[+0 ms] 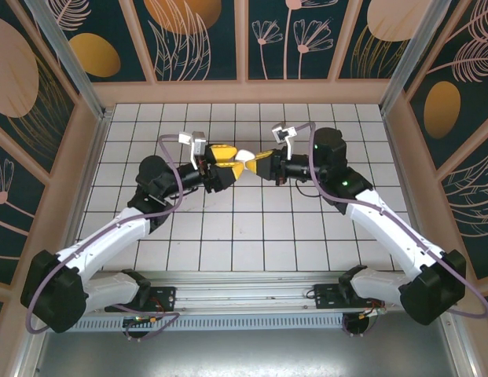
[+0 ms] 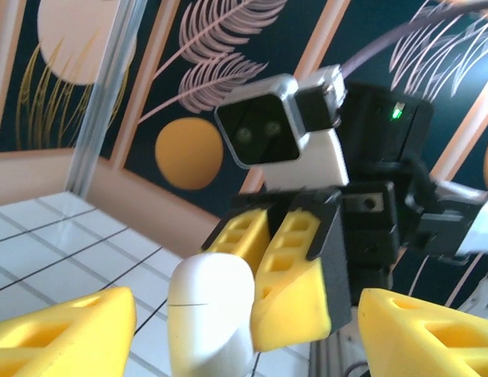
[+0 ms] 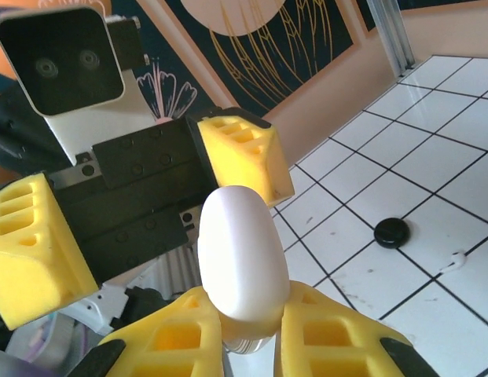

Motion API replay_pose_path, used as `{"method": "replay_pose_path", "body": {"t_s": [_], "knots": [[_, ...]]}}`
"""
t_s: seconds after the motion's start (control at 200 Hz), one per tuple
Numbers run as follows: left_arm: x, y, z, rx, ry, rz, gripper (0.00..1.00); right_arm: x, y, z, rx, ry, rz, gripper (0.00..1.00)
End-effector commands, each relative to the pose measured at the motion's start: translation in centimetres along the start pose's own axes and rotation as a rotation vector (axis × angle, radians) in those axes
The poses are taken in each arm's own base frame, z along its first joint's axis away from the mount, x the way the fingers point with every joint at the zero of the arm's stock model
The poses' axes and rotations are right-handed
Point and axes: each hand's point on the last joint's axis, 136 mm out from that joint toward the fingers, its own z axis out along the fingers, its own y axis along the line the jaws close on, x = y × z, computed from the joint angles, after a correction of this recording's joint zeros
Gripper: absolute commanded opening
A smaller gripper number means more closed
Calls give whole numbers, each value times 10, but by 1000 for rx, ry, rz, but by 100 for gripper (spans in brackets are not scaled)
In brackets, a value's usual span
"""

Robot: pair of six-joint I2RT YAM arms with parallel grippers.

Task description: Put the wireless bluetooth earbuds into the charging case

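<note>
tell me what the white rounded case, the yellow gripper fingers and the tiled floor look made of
White rounded case: likely hard plastic, smooth semi-gloss; soft highlights and a thin lid seam.
Yellow gripper fingers: matte plastic, perhaps printed; hollow ribbed cells, no shine.
White tiled floor: glossy, reflecting light, with dark grid lines; real tile or a printed sheet, can't tell.

Bright even light, glare on the tiles (image 2: 47, 236), near foreground blurred.
</note>
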Motion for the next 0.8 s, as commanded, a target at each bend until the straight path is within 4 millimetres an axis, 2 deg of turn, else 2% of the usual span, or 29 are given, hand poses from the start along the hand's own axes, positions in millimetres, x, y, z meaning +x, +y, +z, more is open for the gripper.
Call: {"method": "replay_pose_path", "body": {"t_s": [0.0,0.145,0.255,0.46,0.585,0.796], "knots": [[9,3,-6,-26,117,95,72,-3,6,-1,-16,44,-117,8],[11,-1,-9,16,195,140,71,-3,9,-1,-22,85,-171,8],[13,-4,-7,73,233,113,67,-3,12,-1,-40,94,-191,8],[14,-5,-5,113,230,73,64,-3,15,-2,-56,98,-204,7],[18,3,-4,93,230,48,64,-2,16,-2,-65,99,-203,7],[21,3,-1,124,228,15,54,-2,20,-2,-83,102,-202,7]]}}
